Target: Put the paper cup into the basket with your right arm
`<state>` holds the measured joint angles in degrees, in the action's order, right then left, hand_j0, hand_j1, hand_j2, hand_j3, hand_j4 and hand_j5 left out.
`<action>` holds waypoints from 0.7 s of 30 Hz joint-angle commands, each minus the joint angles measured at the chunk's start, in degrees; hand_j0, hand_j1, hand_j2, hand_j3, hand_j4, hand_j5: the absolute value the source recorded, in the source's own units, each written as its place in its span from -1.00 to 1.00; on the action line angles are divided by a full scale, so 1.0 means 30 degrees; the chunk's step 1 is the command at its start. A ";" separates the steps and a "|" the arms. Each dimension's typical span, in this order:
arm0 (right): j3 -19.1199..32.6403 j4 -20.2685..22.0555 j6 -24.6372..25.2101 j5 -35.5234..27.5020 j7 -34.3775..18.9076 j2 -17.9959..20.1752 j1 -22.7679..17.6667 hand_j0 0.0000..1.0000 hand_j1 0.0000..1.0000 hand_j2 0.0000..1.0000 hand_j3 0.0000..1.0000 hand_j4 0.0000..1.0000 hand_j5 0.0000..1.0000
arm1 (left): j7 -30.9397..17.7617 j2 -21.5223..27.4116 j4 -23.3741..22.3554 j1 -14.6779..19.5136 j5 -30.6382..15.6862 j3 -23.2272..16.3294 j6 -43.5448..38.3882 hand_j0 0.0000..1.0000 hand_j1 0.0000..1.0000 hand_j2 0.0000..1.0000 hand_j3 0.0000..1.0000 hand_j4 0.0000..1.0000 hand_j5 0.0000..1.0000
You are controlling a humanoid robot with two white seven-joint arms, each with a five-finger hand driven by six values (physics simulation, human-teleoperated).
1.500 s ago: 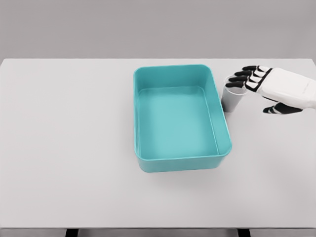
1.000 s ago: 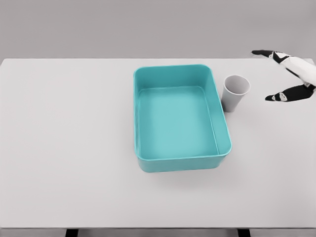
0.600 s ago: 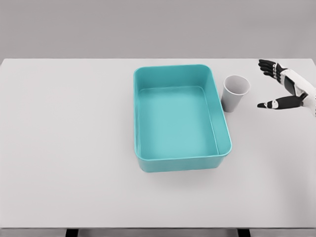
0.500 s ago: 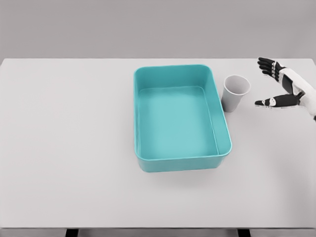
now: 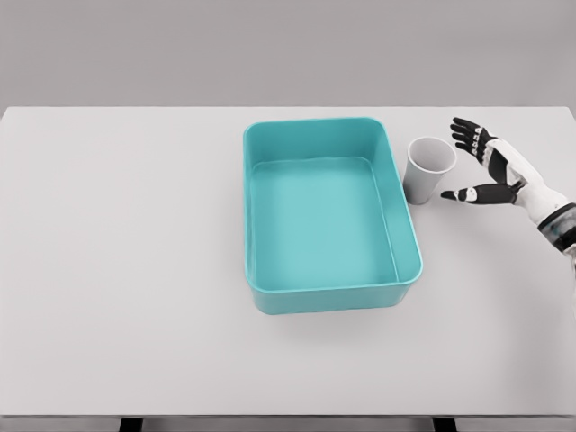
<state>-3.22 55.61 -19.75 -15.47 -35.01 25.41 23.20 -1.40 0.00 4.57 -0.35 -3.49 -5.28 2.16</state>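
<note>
So: white table (image 5: 135,270), matte and flat, seen from the head camera, grey backdrop behind it. On it a teal basket (image 5: 409,236), a rectangular tub with rounded corners, smooth plastic-looking walls and a thick rolled rim; inside is bare. Just beside the basket's right wall, near its far corner, stands the paper cup (image 5: 427,170), upright, mouth open toward the camera, white tapered body narrowing to the base, dull grey shading on the side. Cup looks to be touching or nearly touching the basket wall; cannot tell which. Basket wall sits between cup and basket interior, nothing else in the path.

Right hand (image 5: 493,167) comes in from the right edge, white shell over the palm and forearm, black jointed fingers (image 5: 466,130). Fingers are spread apart and extended, pointing toward the cup, the thumb (image 5: 463,193) stretched out separately below them. The cup sits in the gap between fingers and thumb direction-wise, but the hand holds nothing: fingertips near the cup's rim, thumb tip close to its lower side, small gaps visible.
</note>
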 commanded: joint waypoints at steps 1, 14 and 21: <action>-0.0012 0.0008 0.0079 -0.1025 0.0002 -0.0091 0.0000 1.00 1.00 1.00 1.00 1.00 1.00 | -0.0003 0.0001 0.0001 0.0000 -0.0008 0.0001 -0.0015 1.00 1.00 1.00 1.00 1.00 1.00; -0.0891 -0.0080 0.0899 -0.1025 0.0002 -0.0911 -0.0029 1.00 1.00 1.00 1.00 1.00 1.00 | -0.0003 0.0001 0.0001 0.0000 -0.0008 0.0001 0.0014 1.00 1.00 1.00 1.00 1.00 1.00; -0.1037 -0.0227 0.0899 -0.1025 0.0002 -0.1234 -0.0029 1.00 1.00 1.00 1.00 1.00 1.00 | -0.0003 0.0001 0.0001 0.0000 -0.0008 0.0001 0.0014 1.00 1.00 1.00 1.00 1.00 1.00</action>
<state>-5.93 55.07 -16.91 -19.03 -34.89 21.78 23.12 -1.40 0.00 4.57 -0.35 -3.49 -5.27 2.17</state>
